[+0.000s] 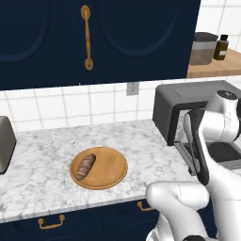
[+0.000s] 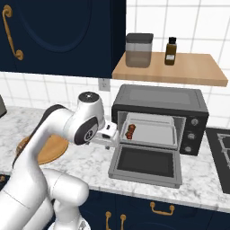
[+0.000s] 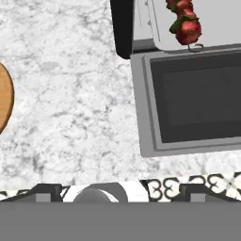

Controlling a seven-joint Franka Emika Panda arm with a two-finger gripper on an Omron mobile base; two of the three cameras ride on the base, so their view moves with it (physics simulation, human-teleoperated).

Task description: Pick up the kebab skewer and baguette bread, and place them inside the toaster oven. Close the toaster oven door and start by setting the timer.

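Observation:
The kebab skewer [image 2: 130, 131] [image 3: 184, 21] lies on the metal tray [image 2: 155, 130] at the left inside the toaster oven [image 2: 159, 101] [image 1: 188, 101]. The toaster oven door [image 2: 146, 165] [image 3: 197, 101] hangs open, flat over the counter. On the round wooden plate [image 1: 110, 172] [image 3: 4, 99] rests the baguette bread [image 1: 85, 166]. My gripper [image 3: 121, 192] [image 2: 110, 140] hovers above the marble counter just left of the door's left edge, pointing down. Its fingertips [image 3: 49, 190] stand wide apart, open, with nothing between them.
A light grey toaster [image 1: 4, 143] stands at the counter's far left. Above the oven, a wooden shelf [image 2: 170, 69] carries a canister [image 2: 139, 50] and a dark bottle [image 2: 170, 51]. A stovetop [image 2: 222, 148] lies right of the oven. My own arm [image 2: 49, 130] stretches between plate and oven.

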